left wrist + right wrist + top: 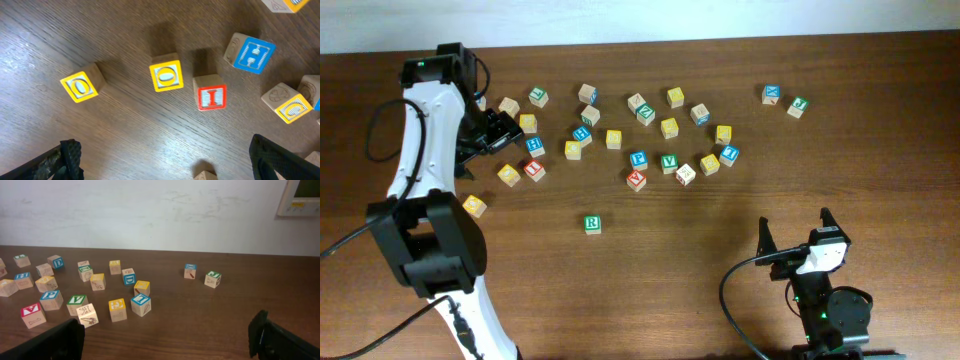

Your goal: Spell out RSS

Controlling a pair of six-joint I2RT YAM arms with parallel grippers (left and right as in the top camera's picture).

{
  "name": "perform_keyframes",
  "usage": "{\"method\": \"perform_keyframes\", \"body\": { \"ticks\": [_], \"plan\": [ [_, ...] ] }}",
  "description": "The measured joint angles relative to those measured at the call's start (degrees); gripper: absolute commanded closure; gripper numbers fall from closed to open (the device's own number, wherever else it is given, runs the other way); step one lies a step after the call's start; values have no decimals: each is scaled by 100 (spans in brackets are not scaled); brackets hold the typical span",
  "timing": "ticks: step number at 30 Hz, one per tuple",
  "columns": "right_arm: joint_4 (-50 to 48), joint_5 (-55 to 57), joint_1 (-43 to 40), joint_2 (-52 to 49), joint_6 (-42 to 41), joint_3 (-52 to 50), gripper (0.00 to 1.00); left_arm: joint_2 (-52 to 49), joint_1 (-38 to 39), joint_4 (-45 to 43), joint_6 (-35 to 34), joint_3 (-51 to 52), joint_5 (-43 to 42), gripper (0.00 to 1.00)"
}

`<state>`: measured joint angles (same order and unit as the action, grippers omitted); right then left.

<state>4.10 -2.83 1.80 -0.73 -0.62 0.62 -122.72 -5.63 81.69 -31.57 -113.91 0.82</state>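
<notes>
The green-bordered R cube (pixel 592 224) sits alone near the table's middle, apart from the scatter; only the overhead view shows it. Two yellow-faced cubes with faint letters lie at the left: one (pixel 508 174) (pixel 166 76) beside a red I cube (pixel 210 95), the other (pixel 474 206) (pixel 80 86) further out. My left gripper (pixel 495 130) (pixel 165 167) is open and empty, hovering just behind these cubes. My right gripper (pixel 795 232) (pixel 167 335) is open and empty over bare wood at the front right.
Many other letter cubes spread across the far half, among them a green V cube (pixel 669 161) (pixel 76 302), a blue H cube (pixel 534 146) (pixel 250 52) and a far-right pair (pixel 785 100). A plain wooden cube top (pixel 205 175) shows between the left fingers.
</notes>
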Motion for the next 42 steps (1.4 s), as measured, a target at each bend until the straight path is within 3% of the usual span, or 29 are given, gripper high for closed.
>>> {"method": "perform_keyframes", "body": {
  "ticks": [4,7,18,25,30,33,37,40,42],
  "plan": [
    [0,0,0,0,2,0,2,-9,107,-28,-72,0,-339,1],
    [0,0,0,0,2,0,2,-9,387,-286,387,0,-883,1],
    [0,2,0,-2,0,0,2,-55,2496,-1893,765,0,-743,1],
    [0,2,0,0,-2,0,2,-789,3486,-2673,802,2,-494,1],
    [0,0,0,0,4,0,1,-813,3515,-2393,887,0,522,1],
    [0,0,0,0,2,0,2,-813,3209,-2057,914,-157,643,0],
    [0,0,0,0,0,0,2,-813,2723,-2059,957,-564,616,14],
    [0,0,0,0,4,0,2,-839,2673,-2280,1051,-557,584,27],
    [0,0,0,0,2,0,2,-1078,2706,-2426,1176,-557,560,31]
  ]
}}
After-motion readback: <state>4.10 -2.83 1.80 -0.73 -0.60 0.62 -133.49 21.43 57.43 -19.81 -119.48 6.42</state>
